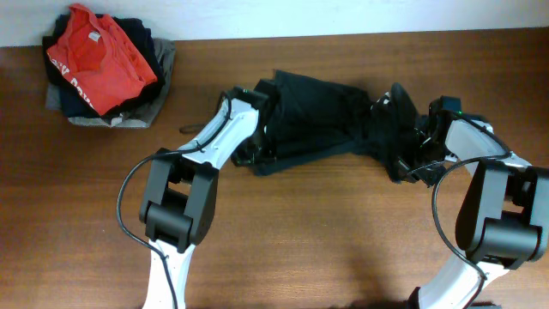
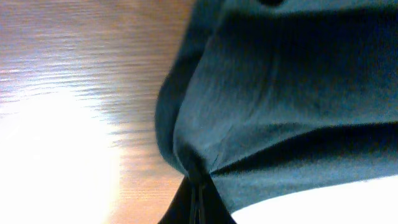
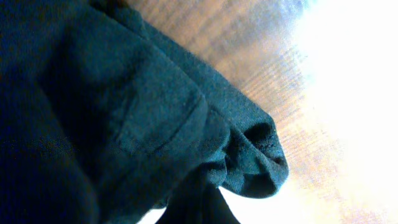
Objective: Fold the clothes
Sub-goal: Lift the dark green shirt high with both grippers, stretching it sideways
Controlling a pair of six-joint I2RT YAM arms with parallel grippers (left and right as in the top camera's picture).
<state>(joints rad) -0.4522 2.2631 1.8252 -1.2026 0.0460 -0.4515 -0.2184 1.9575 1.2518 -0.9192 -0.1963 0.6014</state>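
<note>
The clothes (image 1: 326,112), one dark, almost black wrinkled garment, lie bunched across the middle of the wooden table. My left gripper (image 1: 256,142) is at the garment's left edge. In the left wrist view its fingers (image 2: 198,202) are pressed together with a pinch of the dark fabric (image 2: 280,106) gathered at their tips. My right gripper (image 1: 410,156) sits at the garment's right end. In the right wrist view it (image 3: 200,205) is shut on a bunched fold of the cloth (image 3: 124,112), and a hemmed edge hangs beside it.
A pile of other garments with a red T-shirt (image 1: 99,56) on top sits at the table's back left corner. Bare wood (image 1: 326,240) stretches in front of the dark garment between the two arm bases.
</note>
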